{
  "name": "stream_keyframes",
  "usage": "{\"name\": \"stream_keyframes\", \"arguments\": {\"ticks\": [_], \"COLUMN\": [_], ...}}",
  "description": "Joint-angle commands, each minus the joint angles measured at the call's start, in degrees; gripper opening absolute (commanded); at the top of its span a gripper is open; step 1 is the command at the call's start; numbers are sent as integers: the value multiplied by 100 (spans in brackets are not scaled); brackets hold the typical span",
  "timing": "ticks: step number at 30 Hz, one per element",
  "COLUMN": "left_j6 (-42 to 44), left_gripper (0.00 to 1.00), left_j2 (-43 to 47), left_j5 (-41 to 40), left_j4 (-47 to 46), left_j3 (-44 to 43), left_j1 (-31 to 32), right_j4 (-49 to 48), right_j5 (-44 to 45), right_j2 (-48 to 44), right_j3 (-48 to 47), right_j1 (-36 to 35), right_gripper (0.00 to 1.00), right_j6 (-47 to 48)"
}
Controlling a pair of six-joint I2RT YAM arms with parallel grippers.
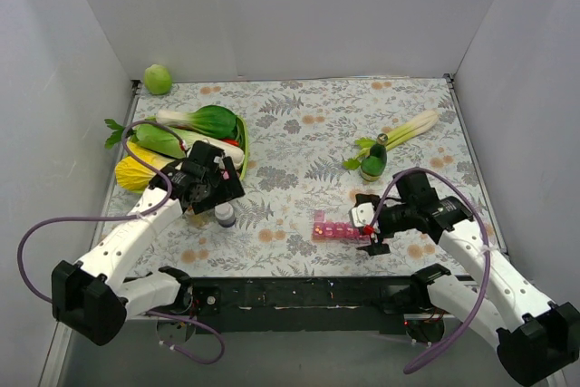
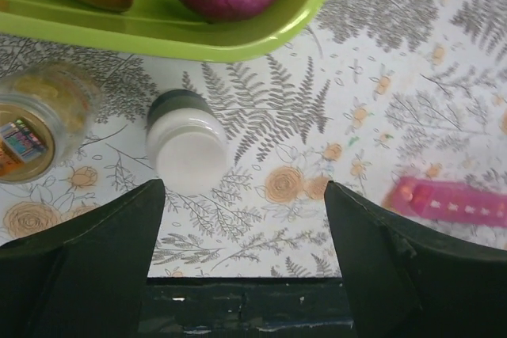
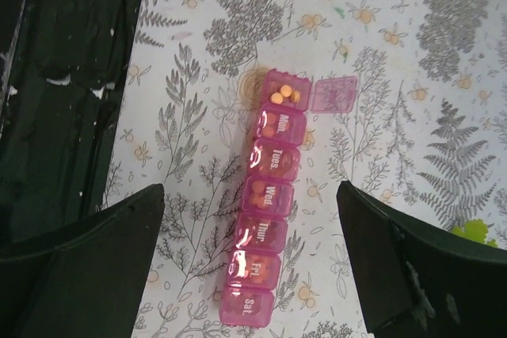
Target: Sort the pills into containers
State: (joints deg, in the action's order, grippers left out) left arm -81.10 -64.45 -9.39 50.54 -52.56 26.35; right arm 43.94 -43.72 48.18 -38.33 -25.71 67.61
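The pink pill organizer [image 3: 265, 203] lies flat on the floral cloth, a strip of day-labelled compartments. Its end compartment stands open with the lid [image 3: 333, 93] flipped aside and small orange pills [image 3: 283, 94] inside; orange pills also show through the shut lids. My right gripper [image 3: 249, 219] hovers over it, open and empty, a finger on either side of the strip. In the top view the organizer [image 1: 337, 230] sits near the front edge by the right gripper [image 1: 370, 231]. My left gripper [image 1: 210, 197] is open and empty, above a white-capped bottle [image 2: 188, 148]. The organizer's end shows at the right of the left wrist view [image 2: 451, 199].
A small glass jar [image 2: 36, 120] stands left of the white-capped bottle [image 1: 225, 216]. A green oval tray [image 1: 243, 147] of vegetables lies at the back left. A green bottle [image 1: 373, 162] and a leek [image 1: 408, 131] lie behind the organizer. A green ball [image 1: 158, 79] sits in the far left corner.
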Motion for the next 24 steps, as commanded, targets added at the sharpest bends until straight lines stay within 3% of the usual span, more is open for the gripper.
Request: {"name": "stream_keyframes", "arguments": {"ticks": [1, 7, 10, 15, 21, 24], "left_j6": [566, 1368, 1159, 886, 798, 745], "left_gripper": [83, 80, 68, 54, 44, 39], "left_j2": [502, 784, 592, -522, -1868, -2545], "left_j5": [902, 3651, 4549, 4560, 4200, 4138], "left_j4": [-228, -1369, -2476, -3741, -4596, -4869], "left_j3": [-413, -213, 252, 456, 123, -35], "left_j1": [-33, -33, 36, 458, 828, 933], "right_j4": [-43, -1396, -1949, -2249, -2267, -2119], "right_j5": [416, 1392, 1902, 1990, 1947, 1781], "right_j2": [226, 472, 639, 719, 894, 1096], "right_j3": [343, 914, 1169, 1354, 1433, 1416], "right_j1": [-135, -241, -241, -241, -232, -232], "right_gripper": [96, 94, 92, 91, 87, 81], "right_j6": [798, -266, -582, -688, -557, -416]}}
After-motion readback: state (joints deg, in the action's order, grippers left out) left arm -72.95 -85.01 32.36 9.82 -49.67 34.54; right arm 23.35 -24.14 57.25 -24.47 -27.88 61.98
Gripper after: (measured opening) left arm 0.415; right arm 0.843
